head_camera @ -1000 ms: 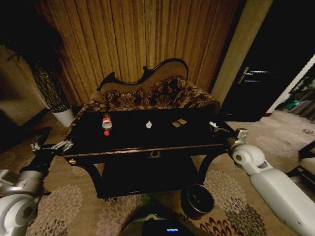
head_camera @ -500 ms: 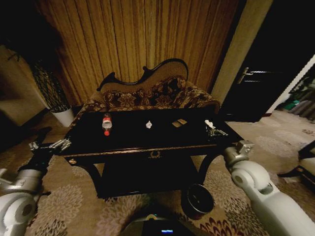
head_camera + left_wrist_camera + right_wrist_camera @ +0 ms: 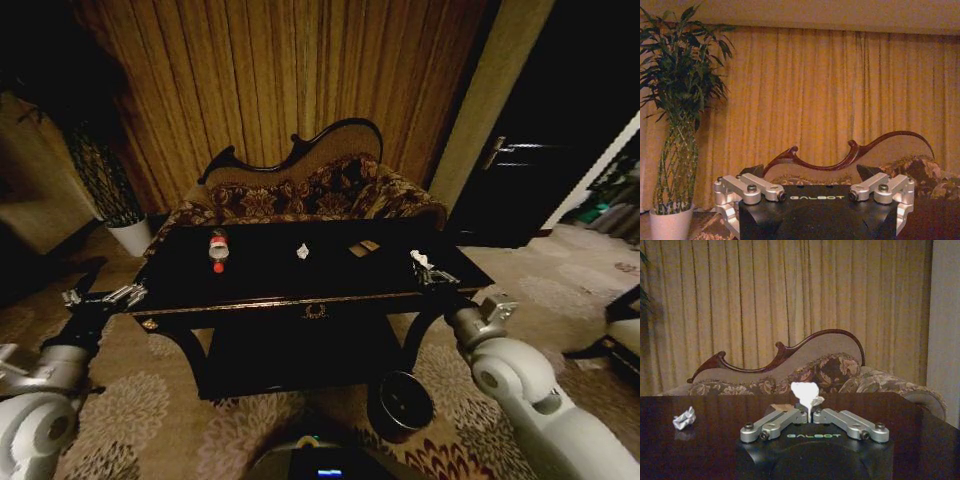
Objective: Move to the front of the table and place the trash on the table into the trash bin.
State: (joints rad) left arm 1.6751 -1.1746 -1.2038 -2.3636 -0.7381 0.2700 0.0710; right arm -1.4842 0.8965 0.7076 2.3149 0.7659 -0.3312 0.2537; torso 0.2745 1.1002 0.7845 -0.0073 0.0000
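Curtains and a carved sofa [image 3: 310,190] back the black counter [image 3: 300,300], and I'm parked at its front. My right jaws [image 3: 432,272] sit over the counter's right end, closed on a crumpled white paper bit [image 3: 805,391], which stands just above the fingertips [image 3: 799,415] in the right wrist view. The trash bin [image 3: 402,402] is on the floor below and slightly left of those jaws, so the right arm is clearly nearer. My left jaws [image 3: 103,296] hang open off the left corner, empty. Left on top: bottle [image 3: 217,249], second paper wad [image 3: 302,251], tan scrap [image 3: 364,247].
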